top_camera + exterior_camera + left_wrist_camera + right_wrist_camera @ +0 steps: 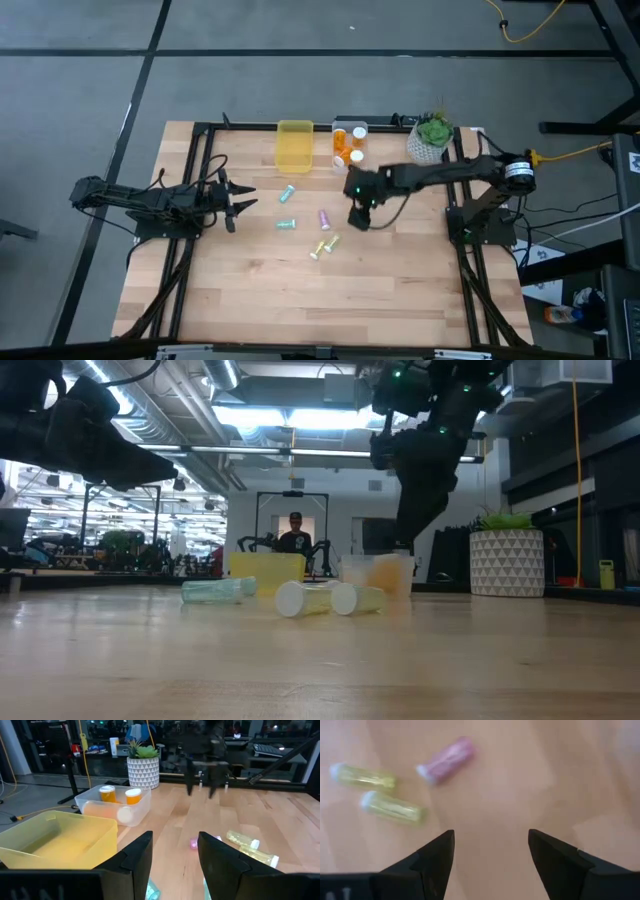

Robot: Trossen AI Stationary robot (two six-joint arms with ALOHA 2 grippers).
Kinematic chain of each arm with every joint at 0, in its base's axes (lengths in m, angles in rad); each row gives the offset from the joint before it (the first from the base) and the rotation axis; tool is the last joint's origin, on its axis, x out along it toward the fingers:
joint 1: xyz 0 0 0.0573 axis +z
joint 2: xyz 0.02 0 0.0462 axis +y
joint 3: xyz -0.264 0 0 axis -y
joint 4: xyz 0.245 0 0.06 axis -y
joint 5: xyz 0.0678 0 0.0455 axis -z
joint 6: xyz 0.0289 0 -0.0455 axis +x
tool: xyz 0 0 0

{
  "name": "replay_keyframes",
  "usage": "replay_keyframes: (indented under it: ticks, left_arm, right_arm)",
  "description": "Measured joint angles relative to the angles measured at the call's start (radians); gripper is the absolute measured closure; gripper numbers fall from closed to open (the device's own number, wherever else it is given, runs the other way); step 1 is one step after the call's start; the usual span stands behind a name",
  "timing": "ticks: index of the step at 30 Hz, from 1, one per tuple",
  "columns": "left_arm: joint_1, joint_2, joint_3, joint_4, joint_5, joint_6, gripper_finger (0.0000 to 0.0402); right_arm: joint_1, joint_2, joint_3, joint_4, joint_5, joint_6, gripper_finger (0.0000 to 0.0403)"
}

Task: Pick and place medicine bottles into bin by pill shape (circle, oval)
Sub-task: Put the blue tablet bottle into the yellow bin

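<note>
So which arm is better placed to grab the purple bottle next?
Right. The right gripper hangs open over the table just beside the purple bottle, which shows close in its wrist view. The left gripper is farther off, beyond the teal bottles.

A light wooden desk [260,290] carries a yellow bin [294,146], a clear bin [349,140] holding orange bottles, and a white-potted plant [431,139] along its far edge. Mid-desk lie two teal bottles [287,193], a purple bottle [324,218] and two yellow-green bottles [324,246].

White-potted plant [432,137] at table's [400,290] far edge (person [294,532] beyond).
</note>
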Motion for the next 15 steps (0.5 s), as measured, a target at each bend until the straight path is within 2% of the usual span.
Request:
replay_keyframes:
  ticks: [5,9,13,15]
  left_arm:
    - [0.000,0.000,0.000,0.000,0.000,-0.002,0.0253]
    - [0.000,0.000,0.000,0.005,0.001,-0.027,0.0253]
    - [0.000,0.000,0.000,0.107,0.008,-0.329,0.0253]
    - [0.000,0.000,0.000,0.151,0.008,-0.432,0.0253]
  right_arm:
    - [0.080,0.000,-0.054,0.113,0.001,0.113,0.0147]
    - [0.129,0.000,-0.072,0.168,0.012,0.133,0.0147]
    - [0.162,0.000,-0.079,0.180,0.011,0.133,0.0147]
    - [0.173,0.000,-0.079,0.183,0.011,0.133,0.0147]
